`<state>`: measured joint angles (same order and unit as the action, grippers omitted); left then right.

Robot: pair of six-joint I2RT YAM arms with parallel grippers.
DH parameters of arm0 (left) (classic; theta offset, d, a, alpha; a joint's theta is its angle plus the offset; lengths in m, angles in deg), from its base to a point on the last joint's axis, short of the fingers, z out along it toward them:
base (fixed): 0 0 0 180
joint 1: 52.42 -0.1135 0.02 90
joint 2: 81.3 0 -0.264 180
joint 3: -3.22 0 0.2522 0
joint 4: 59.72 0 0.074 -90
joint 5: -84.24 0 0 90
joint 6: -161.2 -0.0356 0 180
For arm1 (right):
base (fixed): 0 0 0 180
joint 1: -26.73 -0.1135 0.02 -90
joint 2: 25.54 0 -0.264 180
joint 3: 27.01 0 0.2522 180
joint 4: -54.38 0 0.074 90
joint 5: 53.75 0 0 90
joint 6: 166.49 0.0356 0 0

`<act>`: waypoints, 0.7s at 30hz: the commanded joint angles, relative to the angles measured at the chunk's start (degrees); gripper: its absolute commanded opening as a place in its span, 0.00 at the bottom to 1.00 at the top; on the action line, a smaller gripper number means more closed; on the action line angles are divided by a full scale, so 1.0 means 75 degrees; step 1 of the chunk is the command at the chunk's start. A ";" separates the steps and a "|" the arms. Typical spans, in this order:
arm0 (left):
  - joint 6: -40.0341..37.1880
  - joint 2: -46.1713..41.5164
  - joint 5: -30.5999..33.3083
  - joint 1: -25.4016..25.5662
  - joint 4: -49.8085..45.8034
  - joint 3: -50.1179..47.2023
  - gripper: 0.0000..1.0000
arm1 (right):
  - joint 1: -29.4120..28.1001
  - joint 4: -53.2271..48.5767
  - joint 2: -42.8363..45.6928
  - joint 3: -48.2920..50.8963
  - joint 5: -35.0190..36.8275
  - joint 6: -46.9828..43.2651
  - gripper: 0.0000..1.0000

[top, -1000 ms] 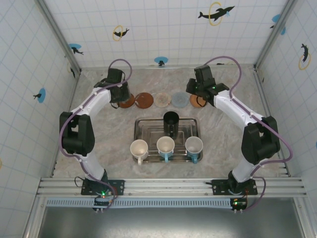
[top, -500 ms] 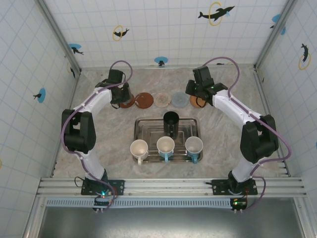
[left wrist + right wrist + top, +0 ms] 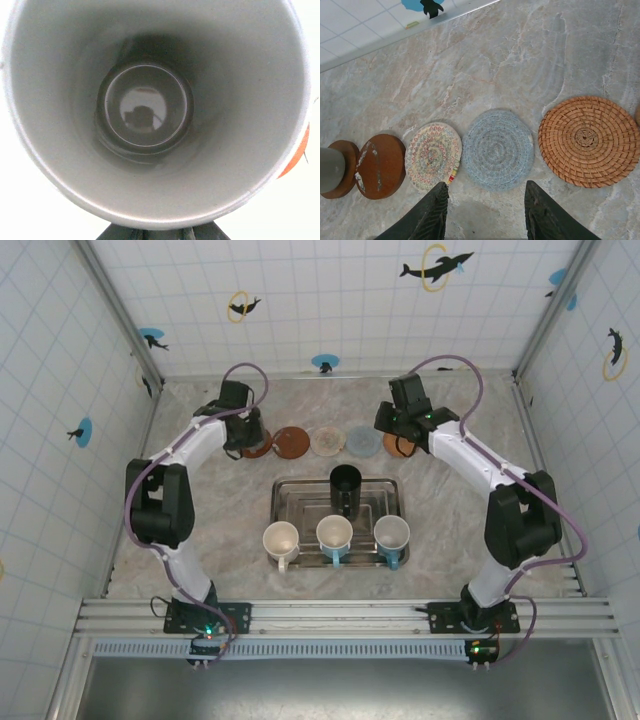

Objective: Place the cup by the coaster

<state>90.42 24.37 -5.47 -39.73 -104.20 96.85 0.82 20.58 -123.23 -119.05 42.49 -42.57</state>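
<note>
left fingers (image 3: 125,234) no further left or right since a second ago, pinched narrow on the grey cup (image 3: 145,105), cup over the end brown coaster (image 3: 349,159), contact unclear, right fingers (image 3: 432,215) spread, empty, above the counter (image 3: 520,60) by the blue coaster (image 3: 497,150)

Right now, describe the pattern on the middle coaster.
Middle coaster: concentric multicoloured zigzag rings; clearest in right wrist view.

You are looking straight down into a grey cup (image 3: 60,130); its glossy bottom throws back a dim reflection, and an orange sliver (image 3: 296,155) shows past its right rim.
</note>
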 commanded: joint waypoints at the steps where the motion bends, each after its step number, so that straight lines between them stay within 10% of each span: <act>1: -0.0231 -0.0015 0.0151 -0.0028 0.0405 0.0335 0.00 | -0.0061 -0.0009 -0.0135 -0.0297 0.0070 -0.0032 0.43; 21: -0.0178 0.0135 0.0239 -0.0027 0.0287 0.0368 0.00 | -0.0061 0.0013 -0.0147 -0.0274 0.0047 -0.0024 0.44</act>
<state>90.45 25.22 -5.10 -39.73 -104.29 96.90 0.82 20.56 -123.67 -119.03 42.45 -42.64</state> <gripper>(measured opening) 0.151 0.436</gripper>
